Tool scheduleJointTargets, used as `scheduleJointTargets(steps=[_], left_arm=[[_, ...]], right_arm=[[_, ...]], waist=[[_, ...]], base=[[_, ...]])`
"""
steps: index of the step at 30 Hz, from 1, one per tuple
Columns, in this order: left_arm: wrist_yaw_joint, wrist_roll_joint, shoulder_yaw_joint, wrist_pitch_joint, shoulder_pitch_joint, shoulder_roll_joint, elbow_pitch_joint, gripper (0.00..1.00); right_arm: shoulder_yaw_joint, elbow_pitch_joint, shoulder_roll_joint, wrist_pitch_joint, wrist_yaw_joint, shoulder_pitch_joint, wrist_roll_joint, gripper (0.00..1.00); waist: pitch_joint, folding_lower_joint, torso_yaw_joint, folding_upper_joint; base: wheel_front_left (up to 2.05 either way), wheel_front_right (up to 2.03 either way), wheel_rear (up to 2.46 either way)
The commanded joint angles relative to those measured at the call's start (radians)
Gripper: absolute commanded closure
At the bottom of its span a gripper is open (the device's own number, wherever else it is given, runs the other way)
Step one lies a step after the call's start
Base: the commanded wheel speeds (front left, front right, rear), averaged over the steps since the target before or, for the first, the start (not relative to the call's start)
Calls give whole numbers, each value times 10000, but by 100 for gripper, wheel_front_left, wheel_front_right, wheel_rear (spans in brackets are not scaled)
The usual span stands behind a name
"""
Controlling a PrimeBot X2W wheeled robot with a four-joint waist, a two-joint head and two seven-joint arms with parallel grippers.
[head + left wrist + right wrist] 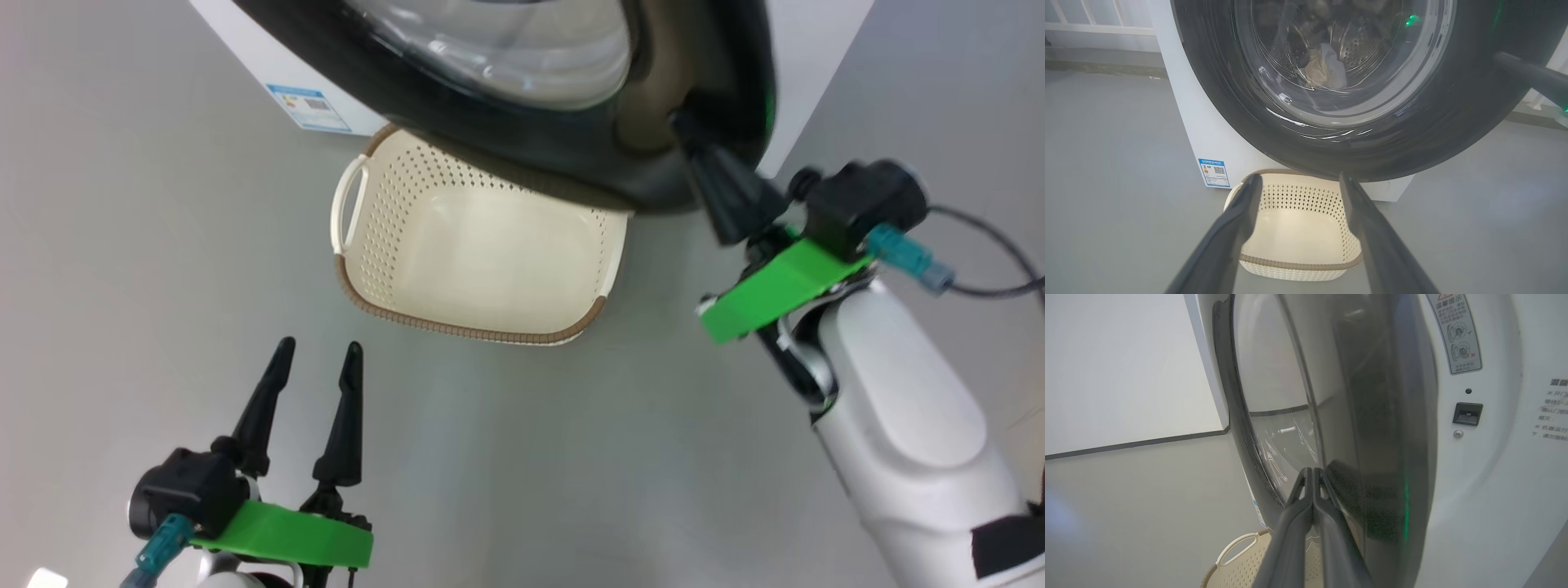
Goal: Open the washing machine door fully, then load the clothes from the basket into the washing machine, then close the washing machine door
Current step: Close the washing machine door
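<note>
Because its 2 dark fingers are pressed flat together into a single blunt prong, the right end effector works as a pusher rather than a pincer. It grips nothing, and its tip rests against the glossy black rim of the washing machine door at lower centre of the right wrist view. By my reading that contact lies toward the latch side, where a shove swings the door most easily.

The door stands ajar. The latch socket on the white front of the washing machine shows uncovered at the right of that frame, so closing is not yet finished.

In the lower left of the head view, the left end effector hovers above the grey floor, fingers spread with nothing between them, apparently kept out of the door's path. The basket sits on the floor at frame centre, partly under the door's lower edge, its inside bare. Through the bulging glass in the upper middle of the left wrist view, the clothes lie in the drum as a cream and pale heap, so loading looks done.
</note>
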Motion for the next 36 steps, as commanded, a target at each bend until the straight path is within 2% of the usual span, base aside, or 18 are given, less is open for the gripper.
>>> scheduleJointTargets(steps=[1,15,29,36], left_arm=[[16,-98,281,-63,-209,103,-259,0],[9,-421,-358,-63,-559,103,-235,0],[35,-552,-682,-63,-1037,103,-215,0],[15,-618,-738,-63,-1175,103,-182,0]], right_arm=[[-30,-139,81,-114,2,-190,-6,100],[-1705,1638,-131,-115,2,-2941,-531,100],[-2446,3130,-211,-116,2,-4618,-1299,100],[-2558,3423,-233,-116,2,-4959,-1512,100]], waist=[[110,0,64,-1],[854,0,583,-1],[1389,0,757,-1],[1536,0,757,-1]], base=[[0,0,0],[0,0,0],[0,0,0],[0,0,0]])
